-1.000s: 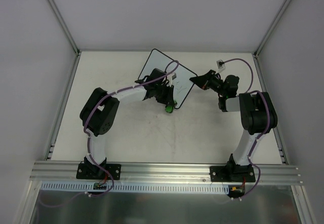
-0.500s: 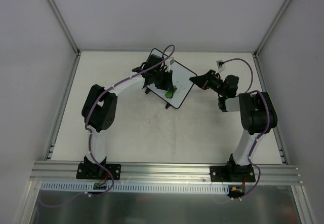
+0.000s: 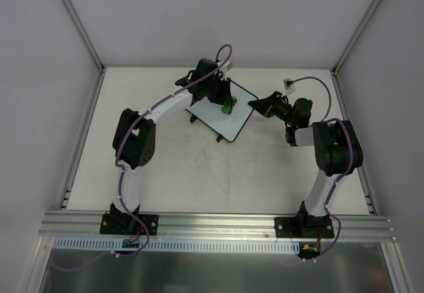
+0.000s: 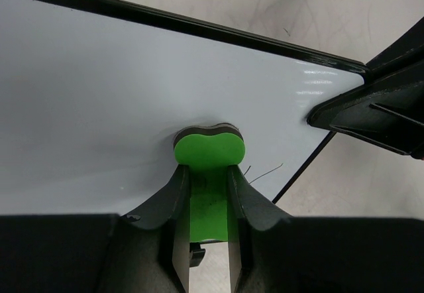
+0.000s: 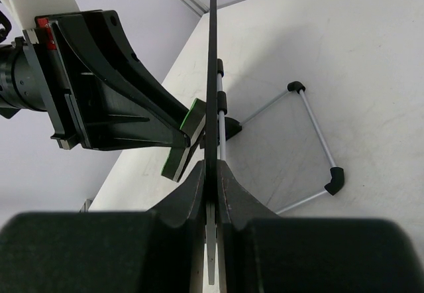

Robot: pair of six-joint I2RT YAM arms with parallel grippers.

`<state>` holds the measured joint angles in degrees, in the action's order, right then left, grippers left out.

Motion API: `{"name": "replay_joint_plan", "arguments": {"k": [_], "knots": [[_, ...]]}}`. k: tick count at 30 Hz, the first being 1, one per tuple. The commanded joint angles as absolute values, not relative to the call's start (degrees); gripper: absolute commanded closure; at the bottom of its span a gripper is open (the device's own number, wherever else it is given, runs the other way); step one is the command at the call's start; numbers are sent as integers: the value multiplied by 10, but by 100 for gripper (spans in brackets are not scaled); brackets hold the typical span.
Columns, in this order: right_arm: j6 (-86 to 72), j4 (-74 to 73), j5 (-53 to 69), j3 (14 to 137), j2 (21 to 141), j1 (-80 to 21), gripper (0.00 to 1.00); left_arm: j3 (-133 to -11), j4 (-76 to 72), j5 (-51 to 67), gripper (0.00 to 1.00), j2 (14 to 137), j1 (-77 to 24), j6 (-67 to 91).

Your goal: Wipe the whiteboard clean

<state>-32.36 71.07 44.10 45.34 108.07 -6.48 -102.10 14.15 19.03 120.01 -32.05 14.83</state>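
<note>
The whiteboard (image 3: 222, 117) stands tilted at the back middle of the table, white with a thin black frame. My left gripper (image 3: 224, 103) is shut on a green eraser (image 3: 228, 106) and presses it against the board's face near its upper right part. In the left wrist view the eraser (image 4: 209, 150) sits flat on the white board (image 4: 99, 107), with a faint thin pen line (image 4: 265, 171) just to its right. My right gripper (image 3: 257, 107) is shut on the board's right edge; in the right wrist view the board (image 5: 212, 54) shows edge-on between my fingers (image 5: 228, 187).
The board's wire stand with black feet (image 5: 311, 140) rests on the table behind it. A small white connector (image 3: 289, 81) sits on the right arm's wrist. Grey walls and aluminium posts close in the table on three sides.
My left gripper has carried the green eraser across the board from its lower near edge up toward its far upper part. The right arm and board have held still.
</note>
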Motion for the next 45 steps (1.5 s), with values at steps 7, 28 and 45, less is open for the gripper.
{"name": "replay_joint_plan", "arguments": {"k": [7,28,45], "knots": [[-330,878,495,472,1051,-82,100,-1027,136,157,100,1216,-322,123],[-330,877,494,474,1051,-83,99,-875,128,129,100,1173,-371,148],[-332,878,495,474,1049,-83,100,-775,52,113,100,1128,-400,156]]}}
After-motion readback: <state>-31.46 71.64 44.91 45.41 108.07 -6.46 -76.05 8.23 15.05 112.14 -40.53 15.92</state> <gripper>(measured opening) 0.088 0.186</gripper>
